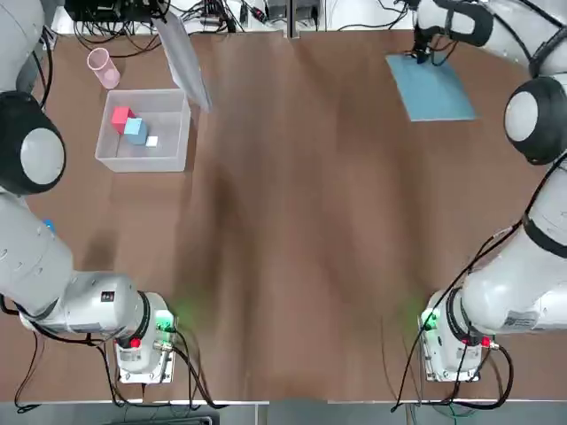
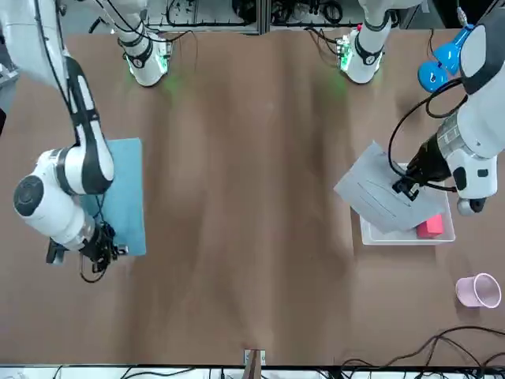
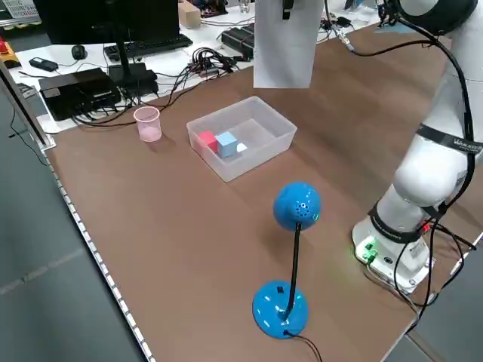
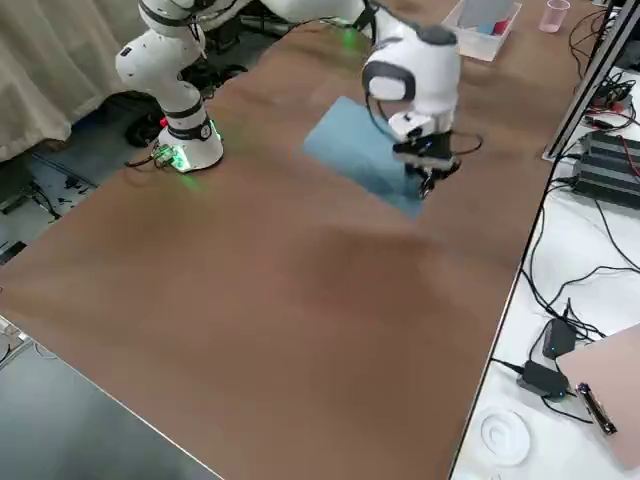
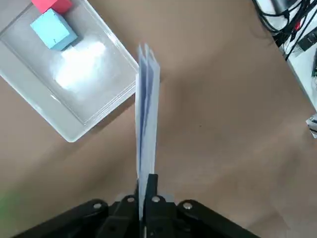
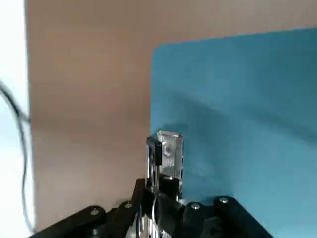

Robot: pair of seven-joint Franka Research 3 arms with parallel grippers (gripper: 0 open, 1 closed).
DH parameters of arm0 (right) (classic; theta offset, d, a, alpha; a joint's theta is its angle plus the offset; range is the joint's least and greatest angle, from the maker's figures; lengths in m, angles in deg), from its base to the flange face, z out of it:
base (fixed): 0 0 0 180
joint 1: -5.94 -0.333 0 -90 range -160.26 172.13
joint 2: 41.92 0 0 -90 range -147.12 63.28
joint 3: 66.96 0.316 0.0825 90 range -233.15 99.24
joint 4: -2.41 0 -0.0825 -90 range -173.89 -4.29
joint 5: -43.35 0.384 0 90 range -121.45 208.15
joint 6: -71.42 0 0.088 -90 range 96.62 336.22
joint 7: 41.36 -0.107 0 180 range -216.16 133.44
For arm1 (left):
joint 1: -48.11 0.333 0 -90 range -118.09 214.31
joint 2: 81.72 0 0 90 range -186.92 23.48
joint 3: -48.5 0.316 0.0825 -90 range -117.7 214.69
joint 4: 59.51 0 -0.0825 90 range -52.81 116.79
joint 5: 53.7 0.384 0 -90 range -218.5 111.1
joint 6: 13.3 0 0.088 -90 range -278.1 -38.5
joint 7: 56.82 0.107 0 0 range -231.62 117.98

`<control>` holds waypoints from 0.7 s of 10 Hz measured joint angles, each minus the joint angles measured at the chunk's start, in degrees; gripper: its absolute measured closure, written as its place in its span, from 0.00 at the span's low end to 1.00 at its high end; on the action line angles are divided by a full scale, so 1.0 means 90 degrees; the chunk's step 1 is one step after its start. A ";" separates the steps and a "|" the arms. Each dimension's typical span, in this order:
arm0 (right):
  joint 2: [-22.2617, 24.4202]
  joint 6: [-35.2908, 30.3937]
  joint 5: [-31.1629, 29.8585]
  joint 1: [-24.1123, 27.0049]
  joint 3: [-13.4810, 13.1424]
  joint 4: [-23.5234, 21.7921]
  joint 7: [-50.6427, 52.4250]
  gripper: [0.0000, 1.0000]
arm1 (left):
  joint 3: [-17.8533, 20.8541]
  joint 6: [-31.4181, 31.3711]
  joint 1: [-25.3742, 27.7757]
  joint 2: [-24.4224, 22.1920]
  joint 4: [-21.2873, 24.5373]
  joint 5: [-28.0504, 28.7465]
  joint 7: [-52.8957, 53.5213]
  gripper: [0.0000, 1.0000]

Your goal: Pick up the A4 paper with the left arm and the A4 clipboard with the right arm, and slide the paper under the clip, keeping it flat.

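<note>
"Over by the clear bin, your left gripper has the paper pinched, sheet hanging above the table."

"And your right?"

"Across the table, your right gripper is clenched on the clip, at the edge of the blue clipboard. Paper and board are well apart."

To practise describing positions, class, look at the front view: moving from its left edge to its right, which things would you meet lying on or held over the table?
Blue clipboard → paper → pink cup
</note>
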 joint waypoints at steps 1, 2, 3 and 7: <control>-0.0001 0.0000 -0.0004 -0.0340 -0.0005 0.0096 -0.0377 0.96 | -0.0001 0.0000 -0.0049 0.0039 0.0010 0.0050 -0.0078 0.99; -0.0014 0.0002 -0.0016 -0.0595 -0.0009 0.0133 -0.0519 0.96 | -0.0002 -0.0002 -0.0131 0.0076 0.0014 0.0284 -0.0104 0.99; -0.0088 0.0013 -0.0041 -0.0830 -0.0011 0.0197 -0.0545 0.96 | -0.0004 -0.0009 -0.0282 0.0102 0.0015 0.0532 -0.0247 0.99; -0.0870 0.0396 -0.0058 -0.1935 -0.0015 0.0842 -0.0559 0.96 | 0.0048 -0.0010 -0.0348 0.0112 0.0010 0.0387 -0.0909 0.97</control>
